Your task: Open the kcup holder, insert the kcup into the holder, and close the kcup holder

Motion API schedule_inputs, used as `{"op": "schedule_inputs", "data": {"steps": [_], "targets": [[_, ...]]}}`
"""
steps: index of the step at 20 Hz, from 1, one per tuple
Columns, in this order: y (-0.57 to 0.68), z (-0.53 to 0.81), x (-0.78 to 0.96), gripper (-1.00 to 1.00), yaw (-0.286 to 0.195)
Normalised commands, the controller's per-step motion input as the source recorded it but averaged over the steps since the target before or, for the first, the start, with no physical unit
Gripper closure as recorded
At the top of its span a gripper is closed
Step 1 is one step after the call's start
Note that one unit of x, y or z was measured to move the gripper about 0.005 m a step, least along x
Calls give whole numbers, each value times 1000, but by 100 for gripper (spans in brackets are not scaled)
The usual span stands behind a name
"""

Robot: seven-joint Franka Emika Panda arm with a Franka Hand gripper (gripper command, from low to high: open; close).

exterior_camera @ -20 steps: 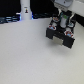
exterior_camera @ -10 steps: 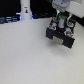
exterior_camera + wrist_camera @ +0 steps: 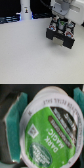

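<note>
Currently the gripper [image 3: 42, 131] clamps the kcup [image 3: 45, 134] between teal fingers [image 3: 10, 131], directly above the black holder [image 3: 61, 36] on the table [image 3: 25, 55].

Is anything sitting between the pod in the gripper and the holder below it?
Nothing visible. The wrist view shows the kcup held between the teal fingers; in the exterior view the gripper hangs right over the kcup holder, though the blur hides the compartment itself.

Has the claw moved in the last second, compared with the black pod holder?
Yes: the claw hangs over the black pod holder in every exterior picture, but has come down closer to it.
</note>
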Motion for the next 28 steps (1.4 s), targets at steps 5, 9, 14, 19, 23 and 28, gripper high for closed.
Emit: {"op": "schedule_inputs", "data": {"steps": [5,9,14,19,23,28], "targets": [[105,82,79,-100,2],[85,154,104,-100,15],[-21,407,212,-100,35],[-268,679,435,-100,50],[-230,613,423,-100,70],[-336,548,516,-100,72]]}}
